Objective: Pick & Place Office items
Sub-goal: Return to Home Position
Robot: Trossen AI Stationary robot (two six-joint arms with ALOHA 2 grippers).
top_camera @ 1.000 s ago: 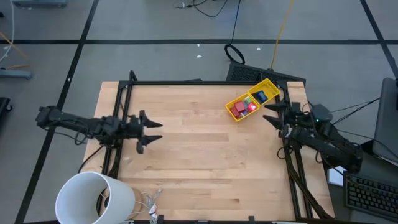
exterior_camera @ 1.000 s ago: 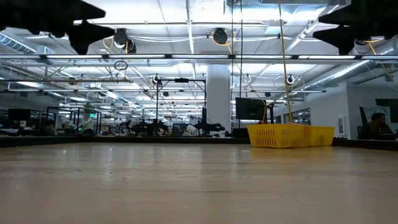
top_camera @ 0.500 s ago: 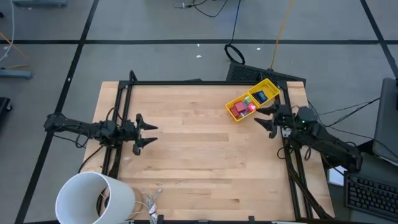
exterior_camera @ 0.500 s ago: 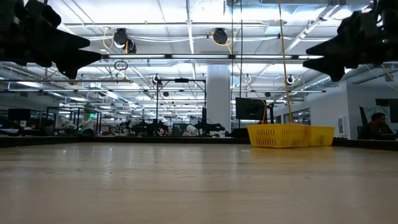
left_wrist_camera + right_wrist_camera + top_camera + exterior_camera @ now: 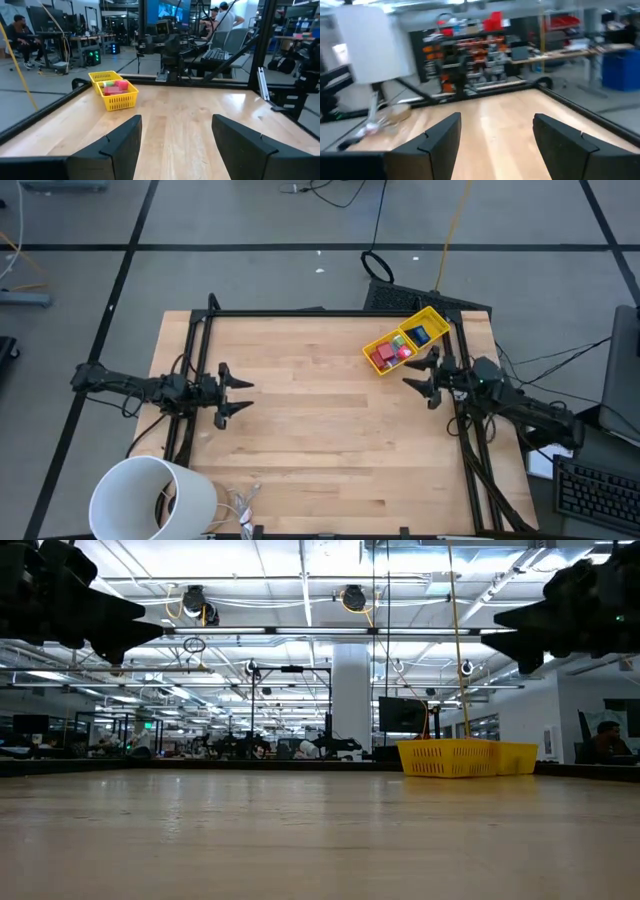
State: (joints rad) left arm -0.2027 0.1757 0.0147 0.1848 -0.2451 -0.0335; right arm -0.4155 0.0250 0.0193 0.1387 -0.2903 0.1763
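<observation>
1. Wooden worktop (image 5: 320,430) seen from above, bare across its middle. Two yellow bins lie slantwise near the far right corner.
2. The office items (image 5: 392,352) all lie inside those two bins: red pieces, a pink one, a green bit and a blue, dark-framed rectangle. None shows loose on the wood, so the sorting looks finished.
3. The left pincer (image 5: 240,394) hangs over the left part of the worktop, released and empty. Its two fingers (image 5: 117,145) are spread wide in its own wrist view and point across the wood toward the bins.
4. The right pincer (image 5: 420,380) hovers just beside the bins, on their near side, also released and holding nothing. Both arms seem drawn toward their own sides to rest clear of the work area.
5. A big white cylinder (image 5: 150,498) stands off the near left corner, apart from the job.
6. Hard to make out: the pieces overlap, so their exact number cannot be told. In the low view the bins' mesh walls hide their contents, and both pincers are dark shapes cut off at the upper corners.
</observation>
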